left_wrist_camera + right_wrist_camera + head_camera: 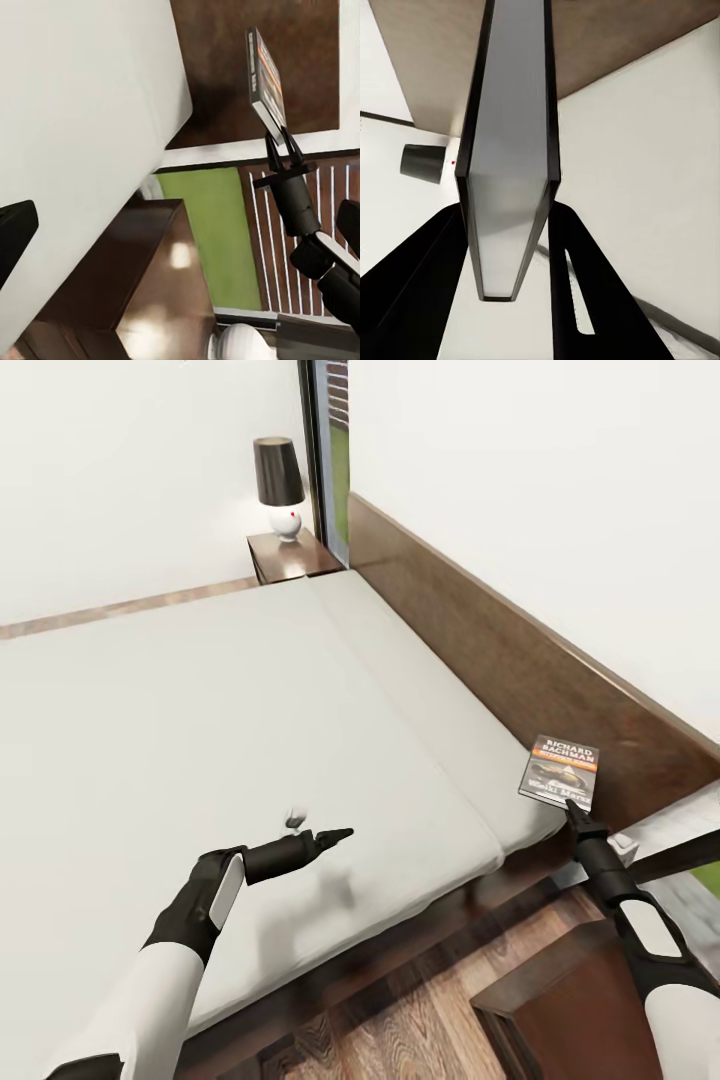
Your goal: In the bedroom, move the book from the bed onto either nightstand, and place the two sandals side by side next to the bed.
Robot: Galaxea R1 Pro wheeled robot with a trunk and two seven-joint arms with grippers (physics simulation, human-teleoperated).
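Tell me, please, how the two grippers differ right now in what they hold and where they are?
The right gripper is shut on the book, holding it up off the mattress near the headboard; the left gripper carries nothing.
The right gripper points up at the bed's corner, above the near nightstand; the left gripper points sideways over the mattress.
Both have black fingers on white-sleeved arms.
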